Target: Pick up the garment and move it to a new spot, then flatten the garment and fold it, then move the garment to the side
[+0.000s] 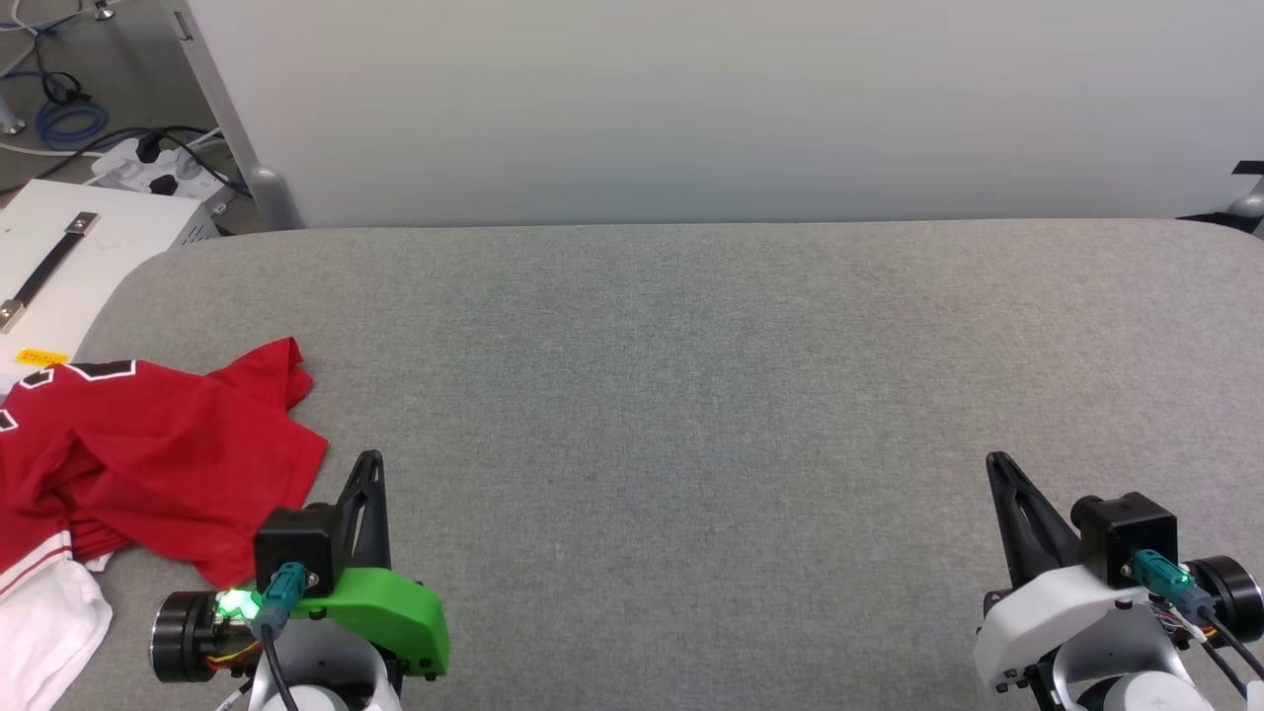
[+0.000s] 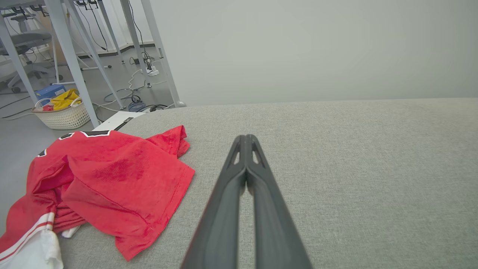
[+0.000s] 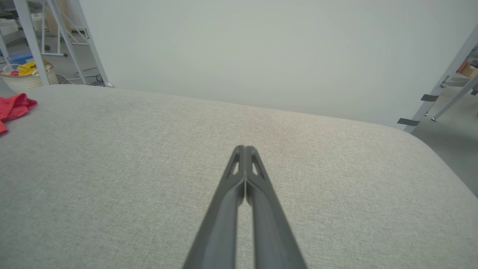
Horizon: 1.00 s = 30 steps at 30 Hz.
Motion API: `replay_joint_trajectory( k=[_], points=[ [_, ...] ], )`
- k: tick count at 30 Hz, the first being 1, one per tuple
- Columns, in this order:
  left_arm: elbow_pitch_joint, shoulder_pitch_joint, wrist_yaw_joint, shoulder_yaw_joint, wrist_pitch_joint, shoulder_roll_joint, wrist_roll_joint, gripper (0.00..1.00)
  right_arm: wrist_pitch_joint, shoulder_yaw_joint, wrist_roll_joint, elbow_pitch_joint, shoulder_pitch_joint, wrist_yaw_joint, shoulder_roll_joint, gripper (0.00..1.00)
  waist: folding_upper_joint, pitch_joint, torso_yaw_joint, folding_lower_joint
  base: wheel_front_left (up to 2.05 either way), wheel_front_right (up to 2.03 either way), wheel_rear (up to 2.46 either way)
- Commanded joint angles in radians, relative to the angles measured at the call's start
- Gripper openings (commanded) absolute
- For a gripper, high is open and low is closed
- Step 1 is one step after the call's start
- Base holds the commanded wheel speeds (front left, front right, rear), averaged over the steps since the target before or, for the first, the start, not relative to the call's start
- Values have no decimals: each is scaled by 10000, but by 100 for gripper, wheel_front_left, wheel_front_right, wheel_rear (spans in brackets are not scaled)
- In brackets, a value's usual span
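Left gripper (image 1: 367, 464) sits at the lower left of the head view with its two dark fingers pressed together and nothing between them. Its wrist carries a green housing. It hangs over the grey fabric surface (image 1: 691, 395), just to the right of the garment (image 1: 168, 454). In the left wrist view the closed fingers run up the middle of the frame, and a strip of bare grey fabric separates them from the red cloth on their left, so they are not touching it. The right gripper (image 1: 995, 462) is at the lower right of the head view with a white housing. Its fingers are likewise brought together and empty, over bare fabric well apart from the garment. The garment lies crumpled at the left edge of the head view, and the frame cuts it off there. It is mostly red folds, with a piece of black, white-outlined lettering along its upper edge. A white sleeve with red-and-white striped trim lies in the lower left corner. One red corner of it shows at the far left of the right wrist view. A pale wall (image 1: 691, 99) rises behind the surface. At the upper left of the head view stands a white box (image 1: 59, 257) with a black handle, and beyond it is a power strip (image 1: 148, 168) with cables. The left wrist view also shows a white basket (image 2: 63, 116) on the floor at upper left.
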State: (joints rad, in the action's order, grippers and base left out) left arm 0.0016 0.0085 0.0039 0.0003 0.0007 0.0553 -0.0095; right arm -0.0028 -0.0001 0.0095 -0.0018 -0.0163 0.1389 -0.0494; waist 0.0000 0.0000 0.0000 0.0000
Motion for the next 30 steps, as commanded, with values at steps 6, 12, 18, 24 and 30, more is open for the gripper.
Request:
replay_joint_trajectory(
  k=[6, 12, 18, 24, 30],
  points=[
    [-16, -85, -39, -3, -7, -51, 95, 0, 28, 1, -95, 18, 163, -82, -8, 0, 0, 0, 0, 0, 0, 0, 0],
    [35, -16, -12, -35, -32, 1, -41, 100, -31, -13, 25, 9, -7, 10, 1, 100, 0, 2, -1, 0, 0, 0, 0],
    [125, -96, -55, -158, -157, -1, -192, 100, -154, -70, 119, 25, -32, 6, 0, 100, 0, 6, -4, 0, 0, 0, 0],
    [182, -161, -86, -274, -281, -4, -320, 100, -277, -143, 266, -7, -60, 1, 0, 100, 0, 1, -7, 0, 0, 0, 0],
    [242, -212, -111, -374, -405, -6, -450, 100, -399, -207, 424, -102, -83, -3, 0, 100, 0, -7, -16, 0, 0, 0, 0]
  ],
)
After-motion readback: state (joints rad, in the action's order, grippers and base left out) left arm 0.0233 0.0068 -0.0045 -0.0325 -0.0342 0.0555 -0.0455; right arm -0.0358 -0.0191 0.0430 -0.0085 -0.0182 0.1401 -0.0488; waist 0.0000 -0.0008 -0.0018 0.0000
